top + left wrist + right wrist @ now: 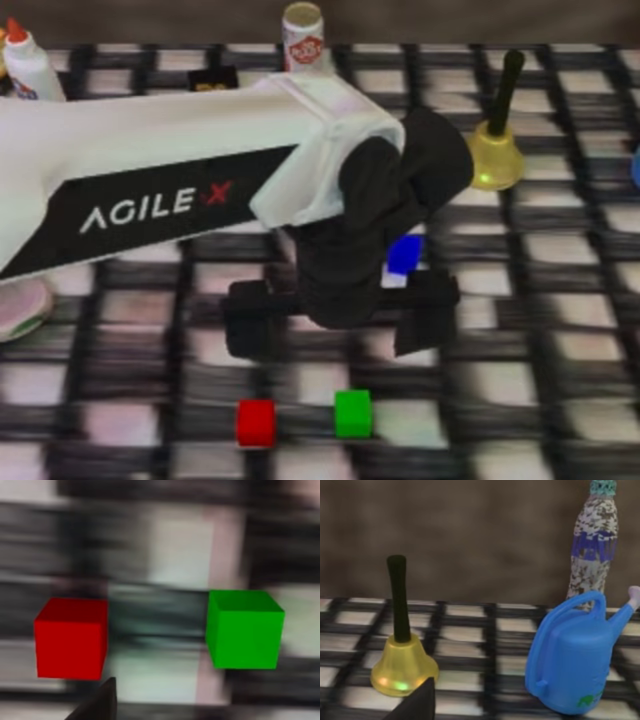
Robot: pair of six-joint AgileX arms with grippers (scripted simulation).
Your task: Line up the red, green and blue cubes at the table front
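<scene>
The red cube (pixel 255 422) and the green cube (pixel 352 413) sit side by side near the table (pixel 560 400) front, a small gap between them. The blue cube (pixel 404 254) lies farther back, partly hidden by my left arm. My left gripper (pixel 335 335) hovers open and wide just behind the red and green cubes, holding nothing. The left wrist view shows the red cube (pixel 71 638) and green cube (pixel 243 629) ahead, with one dark finger (pixel 100 705) at the edge. My right arm is out of the top view; one finger (pixel 420 702) shows in its wrist view.
A gold bell (pixel 497 150) with a black handle stands at back right, a red-and-white can (pixel 303 38) at the back, a glue bottle (pixel 30 65) at back left. A blue watering can (pixel 572 665) and a patterned bottle (pixel 592 545) stand off to the right.
</scene>
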